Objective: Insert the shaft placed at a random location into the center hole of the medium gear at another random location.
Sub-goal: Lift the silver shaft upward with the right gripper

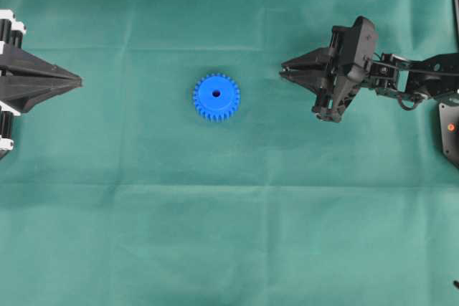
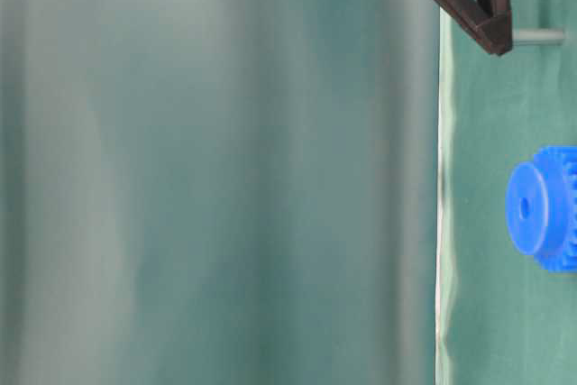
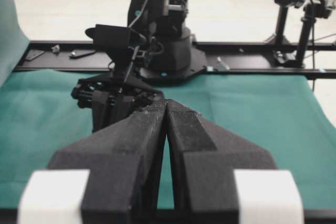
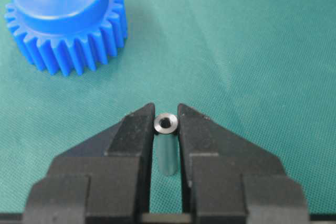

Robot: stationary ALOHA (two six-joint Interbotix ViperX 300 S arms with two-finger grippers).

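Note:
The blue medium gear (image 1: 216, 97) lies flat on the green cloth, its center hole (image 1: 216, 94) facing up and open. My right gripper (image 1: 283, 71) is to the right of the gear, apart from it, and is shut on the shaft (image 4: 166, 124). The shaft stands upright between the fingertips (image 4: 139, 124), its hollow top end showing. In the table-level view the shaft (image 2: 539, 37) sticks out below the right gripper (image 2: 496, 42), off to one side of the gear (image 2: 541, 209). The gear (image 4: 65, 19) lies ahead to the left in the right wrist view. My left gripper (image 1: 75, 80) is shut and empty at the left edge.
Green cloth (image 1: 229, 234) covers the table. In the left wrist view the right arm (image 3: 126, 77) faces my left gripper (image 3: 166, 103), with a black rail (image 3: 252, 59) and a camera stand (image 3: 281, 14) behind it.

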